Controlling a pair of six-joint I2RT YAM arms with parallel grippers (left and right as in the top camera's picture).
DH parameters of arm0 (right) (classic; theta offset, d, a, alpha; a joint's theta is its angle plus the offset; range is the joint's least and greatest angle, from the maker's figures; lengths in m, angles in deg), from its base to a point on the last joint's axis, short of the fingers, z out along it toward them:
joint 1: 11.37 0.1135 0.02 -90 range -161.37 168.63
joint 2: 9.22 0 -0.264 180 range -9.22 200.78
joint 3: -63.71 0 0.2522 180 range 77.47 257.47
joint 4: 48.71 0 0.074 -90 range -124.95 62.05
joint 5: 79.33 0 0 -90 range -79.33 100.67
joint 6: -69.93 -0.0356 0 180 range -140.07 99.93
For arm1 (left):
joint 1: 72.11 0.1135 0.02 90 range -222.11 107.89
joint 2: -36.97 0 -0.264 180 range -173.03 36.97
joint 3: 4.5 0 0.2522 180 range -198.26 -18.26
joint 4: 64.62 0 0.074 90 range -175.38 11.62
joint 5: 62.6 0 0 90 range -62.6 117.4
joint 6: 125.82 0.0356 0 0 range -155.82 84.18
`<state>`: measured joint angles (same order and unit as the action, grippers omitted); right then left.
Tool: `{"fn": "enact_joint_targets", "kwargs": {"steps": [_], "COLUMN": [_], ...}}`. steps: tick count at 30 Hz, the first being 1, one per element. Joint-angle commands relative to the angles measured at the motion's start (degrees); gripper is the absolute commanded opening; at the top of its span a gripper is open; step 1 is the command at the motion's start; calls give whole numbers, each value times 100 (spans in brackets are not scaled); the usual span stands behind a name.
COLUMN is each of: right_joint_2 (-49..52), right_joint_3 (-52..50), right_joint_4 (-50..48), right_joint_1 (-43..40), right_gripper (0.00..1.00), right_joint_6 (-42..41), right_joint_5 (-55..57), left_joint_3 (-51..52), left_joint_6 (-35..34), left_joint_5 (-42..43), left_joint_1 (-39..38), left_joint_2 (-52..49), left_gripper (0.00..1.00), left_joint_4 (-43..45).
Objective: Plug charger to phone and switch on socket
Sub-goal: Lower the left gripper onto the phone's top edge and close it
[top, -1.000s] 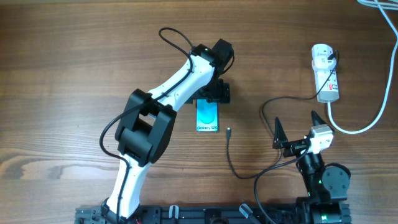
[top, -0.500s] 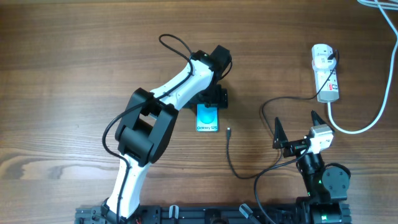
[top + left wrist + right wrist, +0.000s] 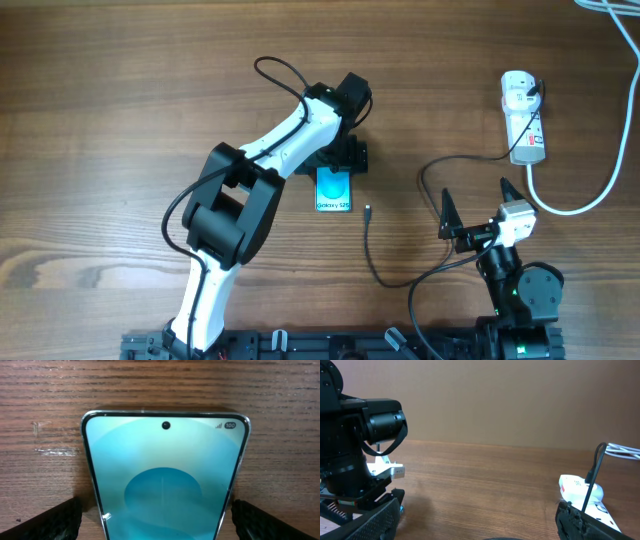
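The phone (image 3: pixel 334 192) lies flat on the table with its cyan screen up, and it fills the left wrist view (image 3: pixel 165 470). My left gripper (image 3: pixel 341 160) is open and low over the phone's far end. Its fingers (image 3: pixel 157 522) straddle the phone's sides with a small gap on each side. The charger is a thin black cable (image 3: pixel 372 255) running from the socket (image 3: pixel 523 118) in a loop. Its connector tip (image 3: pixel 368 211) lies on the table just right of the phone. My right gripper (image 3: pixel 478 203) is open and empty, right of the tip.
A thick white cord (image 3: pixel 590 200) curves from the socket toward the right table edge. In the right wrist view the socket (image 3: pixel 577 487) is at the right and the left arm (image 3: pixel 360 460) at the left, with bare wood between them.
My left gripper has slid a little further over the phone's far end, covering more of it. The right arm, the cable and the socket have not moved.
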<state>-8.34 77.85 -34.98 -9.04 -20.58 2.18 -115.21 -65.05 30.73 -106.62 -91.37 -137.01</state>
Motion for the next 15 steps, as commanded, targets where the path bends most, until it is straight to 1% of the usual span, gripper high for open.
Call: {"fn": "enact_joint_targets", "kwargs": {"steps": [1, 3, 9, 15], "right_joint_2": [-46, -46, -46, -46], "right_joint_3": [-2, -2, -2, -2], "right_joint_4": [-35, -35, -35, -37], "right_joint_1": [28, 28, 28, 28], "right_gripper": [100, 100, 100, 100], "right_joint_6": [44, 44, 44, 46], "right_joint_5": [59, 59, 59, 59], "left_joint_3": [210, 214, 214, 214], "left_joint_6": [-4, -111, -107, -109], "left_joint_5": [315, 175, 146, -68], "left_joint_1": [-140, -140, -140, -140], "left_joint_2": [-179, -179, -179, -181], "left_gripper": [100, 100, 100, 100], "left_joint_4": [81, 79, -20, -28]}}
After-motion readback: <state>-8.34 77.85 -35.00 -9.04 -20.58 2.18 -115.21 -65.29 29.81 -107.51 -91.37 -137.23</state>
